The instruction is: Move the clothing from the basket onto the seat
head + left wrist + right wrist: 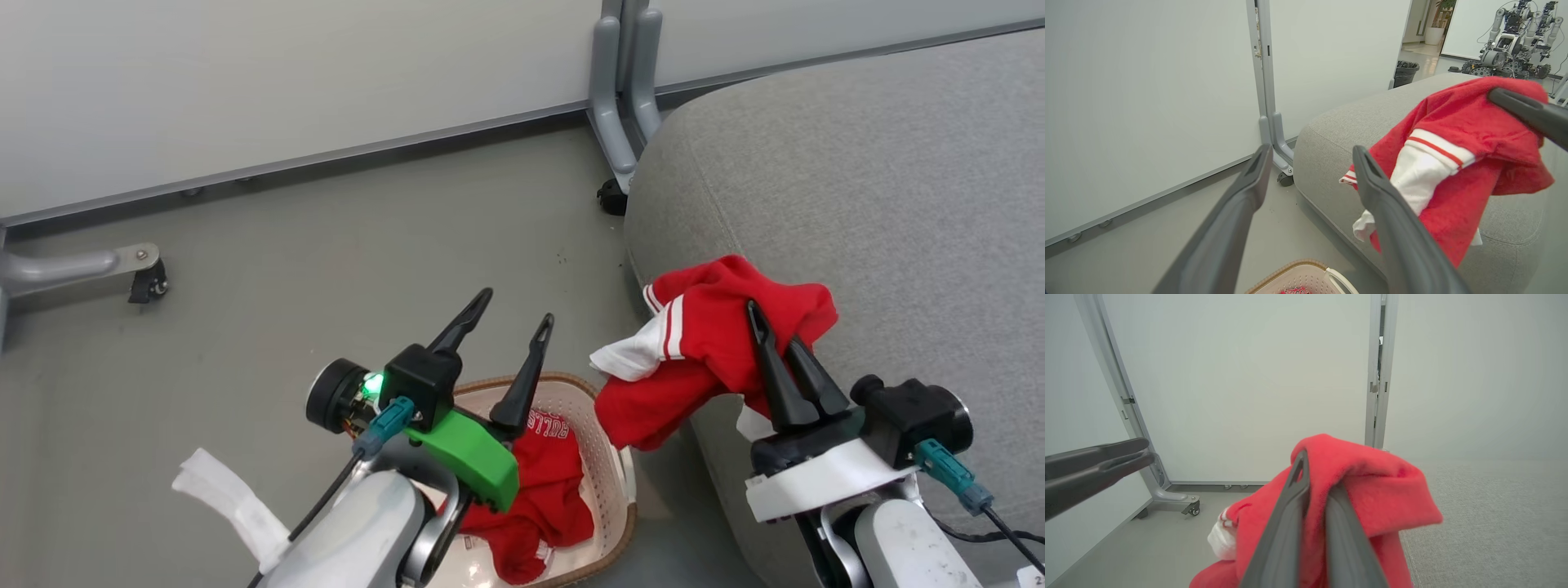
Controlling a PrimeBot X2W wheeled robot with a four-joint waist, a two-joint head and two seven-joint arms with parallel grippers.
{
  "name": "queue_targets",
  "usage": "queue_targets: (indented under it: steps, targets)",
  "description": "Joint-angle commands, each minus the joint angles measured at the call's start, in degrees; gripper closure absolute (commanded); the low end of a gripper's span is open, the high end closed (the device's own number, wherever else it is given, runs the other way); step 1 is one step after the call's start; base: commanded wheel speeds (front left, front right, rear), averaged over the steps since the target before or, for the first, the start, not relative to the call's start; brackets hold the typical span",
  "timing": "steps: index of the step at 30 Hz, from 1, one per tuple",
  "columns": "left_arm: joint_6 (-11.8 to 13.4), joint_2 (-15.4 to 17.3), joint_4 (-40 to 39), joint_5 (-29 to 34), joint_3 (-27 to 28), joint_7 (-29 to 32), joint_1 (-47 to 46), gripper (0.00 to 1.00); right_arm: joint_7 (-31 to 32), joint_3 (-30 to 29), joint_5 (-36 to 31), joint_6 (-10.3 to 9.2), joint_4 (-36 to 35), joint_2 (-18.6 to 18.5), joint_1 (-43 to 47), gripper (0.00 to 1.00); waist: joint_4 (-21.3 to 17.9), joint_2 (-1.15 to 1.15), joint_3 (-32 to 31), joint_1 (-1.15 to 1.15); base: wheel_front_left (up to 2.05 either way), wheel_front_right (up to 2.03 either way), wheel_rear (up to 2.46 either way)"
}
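Grey seat [898, 180] edge: right hand [771, 322] grips clothing [702, 384]

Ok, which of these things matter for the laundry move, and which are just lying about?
Job: held red garment, shut in the right gripper; lettered red garment in the basket; grey seat; open left gripper.
Lying about: partition panels, castor feet, black bin, second robot.
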Motion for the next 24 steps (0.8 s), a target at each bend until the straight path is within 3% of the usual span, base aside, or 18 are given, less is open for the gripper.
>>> queue_targets:
  steps: [1, 13, 24]
  targets:
    - [0.5, 0.7, -0.2, -0.2, 0.7, -0.8, 0.9, 0.00, -0.2, -0.6, -0.6, 0.00, -0.9, 0.0, 0.6, 1.00, -1.8, 0.00, 0.6, 0.00, 0.00, 0.00, 0.00]
    - [1.9, 4.9, -2.9, 1.9, 0.7, -1.3, 1.5, 0.00, -0.2, -4.7, -0.5, 0.00, -8.0, 1.9, 0.7, 1.00, -13.4, 0.00, 6.6, 0.00, 0.00, 0.00, 0.00]
    - [0.5, 6.5, -5.1, 2.7, -1.0, 1.4, -0.4, 0.00, -0.2, -7.8, -0.2, 0.00, -11.8, 4.0, 2.8, 1.00, -23.5, 0.00, 10.6, 0.00, 0.00, 0.00, 0.00]
